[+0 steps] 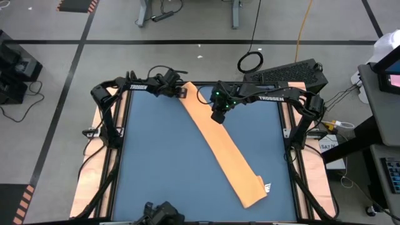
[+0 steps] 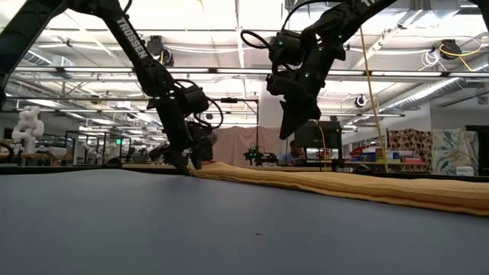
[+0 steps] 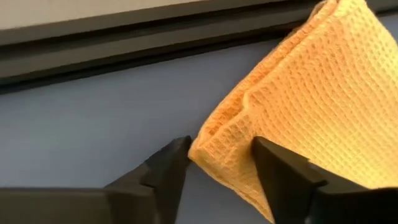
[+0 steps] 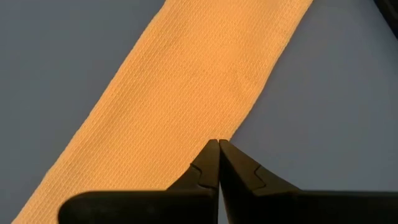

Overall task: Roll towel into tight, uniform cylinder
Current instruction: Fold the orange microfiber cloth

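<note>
The towel [image 1: 222, 150] lies flat on the blue table [image 1: 156, 169] as a long narrow folded strip, running diagonally from the far edge, left of centre, to the near right corner, where a small white tag [image 1: 268, 187] sticks out just beside its end. Its waffle weave shows in both wrist views, and the low view shows it as a low orange ridge across the mat.

The left gripper [image 3: 221, 155] is down at the table surface at the far end of the strip. Its fingers [image 3: 168, 165] stand apart on either side of the folded corner, one just beside the cloth edge and the other over the fabric; I cannot tell whether they are pinching the cloth.

The right gripper [image 4: 218, 149] hangs above the strip, a little way along it from the far end and clear of the fabric in the low view. Its jaws are pressed together with nothing between them
</note>
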